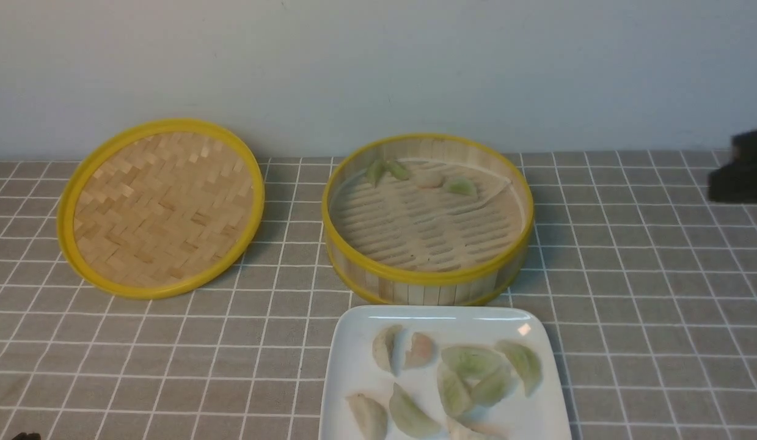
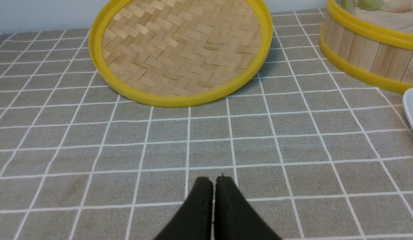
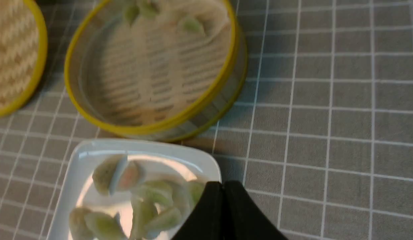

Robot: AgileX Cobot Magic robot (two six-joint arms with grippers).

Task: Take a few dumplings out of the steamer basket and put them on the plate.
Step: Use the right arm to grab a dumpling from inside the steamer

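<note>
The steamer basket (image 1: 427, 278) stands mid-table with several pale green and whitish dumplings (image 1: 460, 185) along its far side. In front of it the white plate (image 1: 354, 366) holds several dumplings (image 1: 470, 360). In the right wrist view my right gripper (image 3: 223, 184) is shut and empty, raised high over the bare cloth well right of the plate, with the basket (image 3: 153, 128) beyond. My left gripper (image 2: 213, 180) is shut and empty, low over the bare cloth left of the plate.
The flat woven lid (image 1: 161, 208) with its yellow rim leans against the wall left of the basket, straight ahead of the left gripper as the lid (image 2: 179, 50). A dark blurred part of my right arm (image 1: 742, 168) shows at the right edge. A grey checked cloth (image 1: 647, 293) covers the table.
</note>
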